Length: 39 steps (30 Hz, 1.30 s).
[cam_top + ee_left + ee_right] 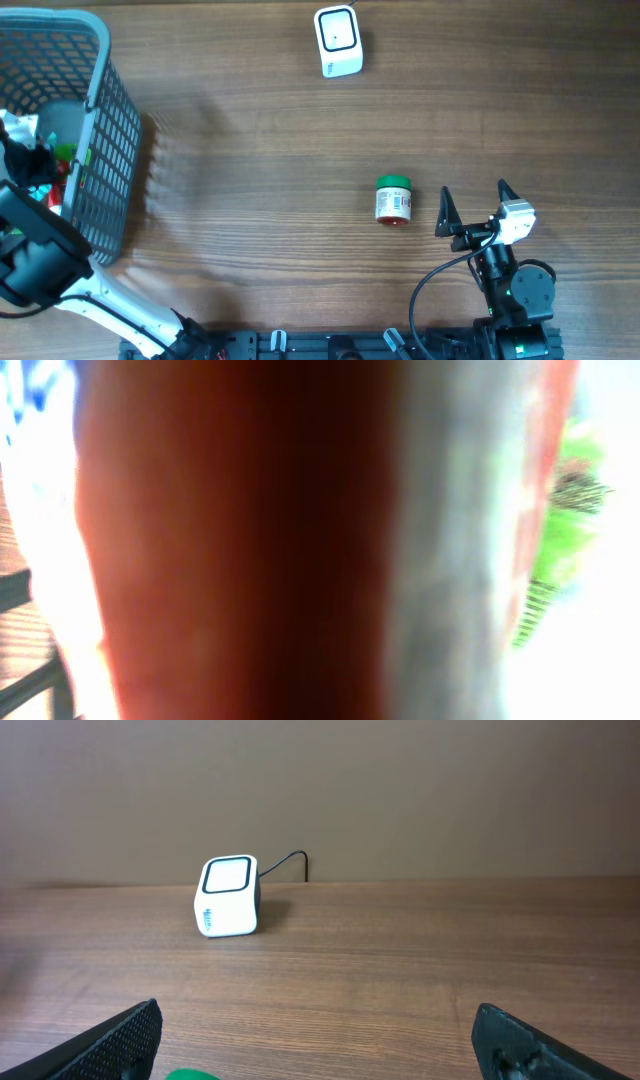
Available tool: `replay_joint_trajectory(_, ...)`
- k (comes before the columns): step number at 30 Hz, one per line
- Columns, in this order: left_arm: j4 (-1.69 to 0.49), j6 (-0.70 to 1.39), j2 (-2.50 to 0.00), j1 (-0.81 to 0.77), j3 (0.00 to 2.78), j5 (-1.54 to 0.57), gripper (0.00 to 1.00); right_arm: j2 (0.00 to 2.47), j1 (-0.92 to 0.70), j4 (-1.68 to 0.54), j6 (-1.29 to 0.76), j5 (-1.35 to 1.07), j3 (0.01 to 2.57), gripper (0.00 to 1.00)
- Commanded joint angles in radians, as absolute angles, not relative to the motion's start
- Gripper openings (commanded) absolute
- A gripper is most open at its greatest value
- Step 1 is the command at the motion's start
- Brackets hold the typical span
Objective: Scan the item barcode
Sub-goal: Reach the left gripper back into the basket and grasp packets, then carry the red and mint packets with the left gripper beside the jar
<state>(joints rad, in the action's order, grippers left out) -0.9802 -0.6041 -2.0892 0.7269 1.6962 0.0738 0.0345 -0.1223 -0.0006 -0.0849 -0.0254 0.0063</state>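
Wood-grain table point(250, 130) filled the overhead view; plain brown wall point(400, 790) stood behind it in the right wrist view.

Basket point(100, 70), grey-blue mesh, sat at the far-left edge. Red, green and white packs lay inside, too jumbled to name.

Left arm point(35, 255) extended from the near-left corner into the basket. Left claw point(30, 165) was low among the packs. Its wrist camera gave only a blur: something red point(230, 540) and grey close against the lens, with a green patch at the right edge. Could not tell whether that claw was clenched or released.

Right claw point(475, 203) hovered over the near-right of the table. Fingers were spread wide, released, with nothing between them.

Scanner point(338, 40), a white cube with a dark-framed window, stood at far centre. Black cable point(285, 859) ran from its back.

Jar point(393, 199), with a green lid and a white-and-red label, lay on its side on the table, lid toward the far side. It was just left of the right claw, not touching it, and well apart from the scanner. Only a green sliver showed at the bottom edge of the right wrist view.
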Motion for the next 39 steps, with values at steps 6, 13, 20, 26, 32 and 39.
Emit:
replay_joint_trajectory(6, -0.924, -0.446, -1.689, 0.582, 1.839, 0.087, 0.04, 0.030, -0.117, 0.002, -0.079, -0.031, 0.005, 1.00)
replay_joint_trajectory(13, -0.842, -0.227, -1.411, 0.364, 1.840, 0.086, 0.04, 0.030, -0.117, 0.002, -0.079, -0.031, 0.005, 1.00)
replay_joint_trajectory(20, -1.097, 0.109, -1.353, -0.118, 1.822, 0.083, 0.04, 0.030, -0.117, 0.002, -0.079, -0.031, 0.005, 1.00)
replay_joint_trajectory(26, -1.103, 0.469, -1.537, -0.473, 1.566, 0.078, 0.04, 0.030, -0.117, 0.002, -0.079, -0.031, 0.005, 1.00)
replay_joint_trajectory(32, -0.863, 0.619, -1.806, -0.679, 1.382, -0.008, 0.04, 0.030, -0.117, 0.002, -0.079, -0.031, 0.005, 1.00)
replay_joint_trajectory(39, -0.748, 0.644, -2.005, -0.775, 1.378, -0.019, 0.37, 0.030, -0.117, 0.002, -0.079, -0.031, 0.005, 1.00)
